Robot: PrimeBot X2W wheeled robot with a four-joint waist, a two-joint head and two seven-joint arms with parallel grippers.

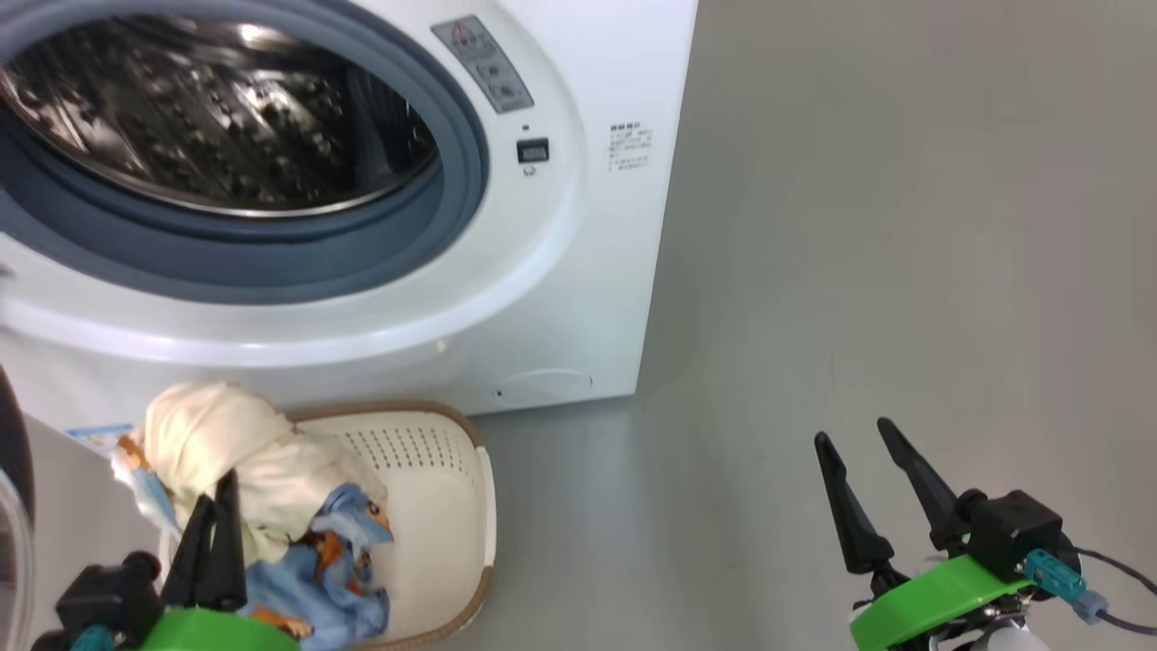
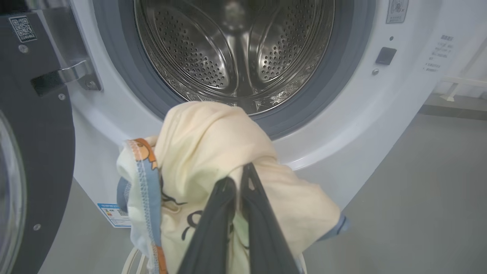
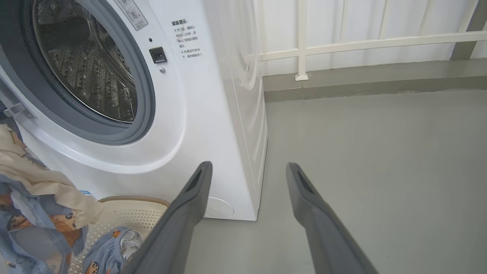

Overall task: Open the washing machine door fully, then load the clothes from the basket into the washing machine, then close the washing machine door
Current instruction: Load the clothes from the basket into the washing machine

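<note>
clothes (image 2: 205, 144) in left gripper (image 2: 239, 176)

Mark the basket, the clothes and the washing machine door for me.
basket (image 1: 411, 448): head view, perforated inner wall.
clothes (image 2: 205, 137): left wrist view, bunched cream fabric.
washing machine door (image 2: 45, 160): left wrist view, black frame beside the glass.

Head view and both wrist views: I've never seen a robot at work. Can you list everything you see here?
washing machine: one, white with a grey-blue ring and steel drum, on the floor
washing machine door: one, glossy black, swung open
basket: one, cream with a brown rim, before the machine
clothes: at least two, cream and blue print, partly lifted above the basket
railing: one, white, behind the machine
floor: grey
left gripper: one, dark, shut on the clothes
right gripper: one, dark, open above the floor
</note>
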